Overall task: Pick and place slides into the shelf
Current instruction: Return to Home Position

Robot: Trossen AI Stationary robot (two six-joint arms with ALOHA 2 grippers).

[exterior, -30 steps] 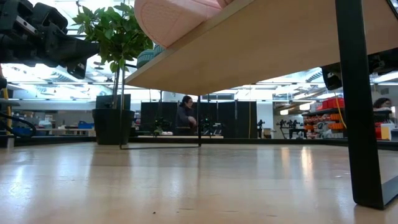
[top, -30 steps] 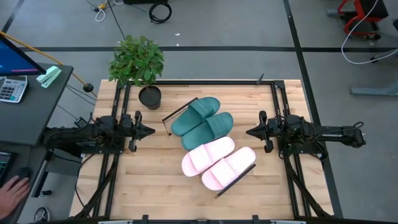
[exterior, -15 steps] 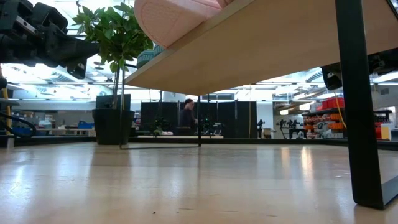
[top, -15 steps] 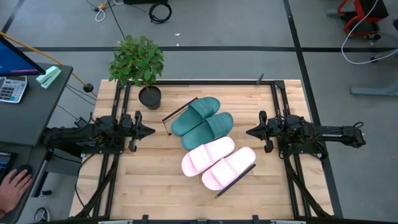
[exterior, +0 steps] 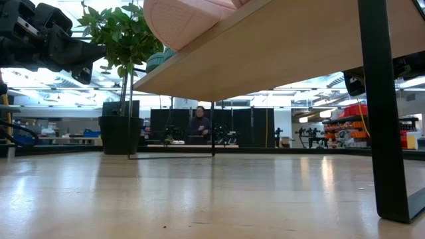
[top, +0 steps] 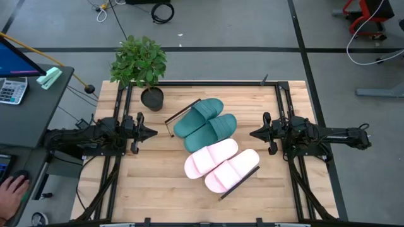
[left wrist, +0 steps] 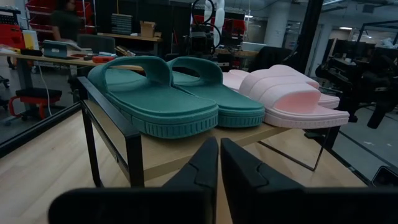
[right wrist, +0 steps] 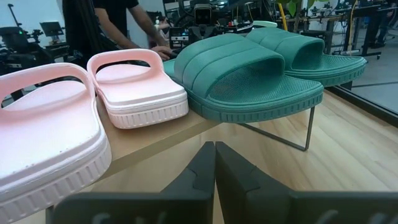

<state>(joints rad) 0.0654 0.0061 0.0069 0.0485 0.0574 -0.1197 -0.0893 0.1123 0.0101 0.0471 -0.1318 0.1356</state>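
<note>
We find the teal pair [top: 205, 123] and pink pair [top: 221, 165] on the shelf [left wrist: 168, 155] at frame centre; left claw [top: 151, 133] mid-left and right claw [top: 252, 133] mid-right, both clenched empty, apart from it.

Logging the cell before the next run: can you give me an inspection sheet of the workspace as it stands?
Surface: wood-plank table, no spills seen.
Job's things: teal-green pair and pink pair lie side by side on the shelf, set diagonally mid-table.
Clutter: potted plant at the far left corner; nothing else seen.
Grippers: left gripper and right gripper shut, empty, one at each side, pointing at the shelf.
Cables: none seen loose on the table; loose coil on the floor beyond.
Surroundings: a hand at the desk on the left; a person in the room behind.
</note>
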